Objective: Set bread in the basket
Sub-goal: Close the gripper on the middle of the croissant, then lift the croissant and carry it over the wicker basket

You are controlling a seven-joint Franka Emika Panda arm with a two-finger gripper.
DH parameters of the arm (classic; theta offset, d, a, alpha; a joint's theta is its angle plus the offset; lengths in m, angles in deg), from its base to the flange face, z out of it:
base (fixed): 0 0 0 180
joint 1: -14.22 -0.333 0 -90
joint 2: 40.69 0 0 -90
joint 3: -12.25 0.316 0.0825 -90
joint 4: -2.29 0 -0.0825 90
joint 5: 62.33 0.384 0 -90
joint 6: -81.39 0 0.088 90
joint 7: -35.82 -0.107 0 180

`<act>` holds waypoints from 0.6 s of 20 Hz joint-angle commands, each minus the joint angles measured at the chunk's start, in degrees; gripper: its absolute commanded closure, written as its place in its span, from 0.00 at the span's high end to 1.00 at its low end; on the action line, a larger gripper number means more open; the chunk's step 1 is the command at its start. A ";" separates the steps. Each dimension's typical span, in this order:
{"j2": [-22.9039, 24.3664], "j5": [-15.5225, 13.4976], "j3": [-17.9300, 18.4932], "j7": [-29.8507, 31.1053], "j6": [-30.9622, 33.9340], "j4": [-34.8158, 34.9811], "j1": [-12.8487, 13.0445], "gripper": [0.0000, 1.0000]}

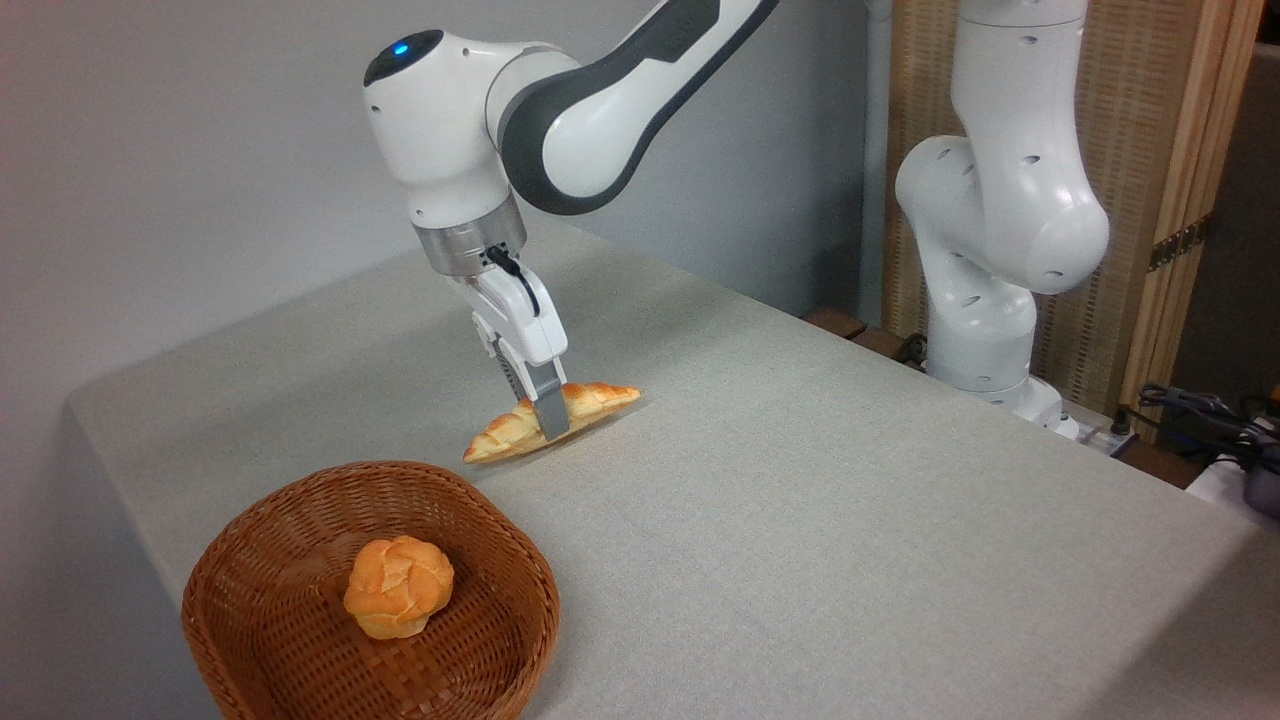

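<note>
The bread (595,399), a long braided golden loaf, lies at the middle of the table, just beyond the basket. My gripper (540,424) reaches down onto the loaf's middle, one finger on the near side and the other behind it, and looks shut on the bread. Whether the loaf rests on the cloth or hangs just above it is hard to judge. The basket (250,560), round and made of reddish-brown wicker, stands at the front left corner of the table.
A small round knotted orange bun (399,585) sits inside the basket. The arm's white base (985,300) stands at the table's far right edge, with cables (1200,415) beyond it. The table's left edge runs close to the basket.
</note>
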 commanded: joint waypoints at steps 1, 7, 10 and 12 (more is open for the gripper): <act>1.05 -0.47 2.43 -0.12 4.60 -4.06 -0.13 0.32; 0.96 -0.91 6.30 -1.43 3.55 -9.59 -0.22 0.32; 0.87 -3.10 9.11 -4.77 1.27 -11.44 -0.22 0.32; 0.35 -4.07 9.90 -6.18 -3.11 -12.15 -0.31 0.32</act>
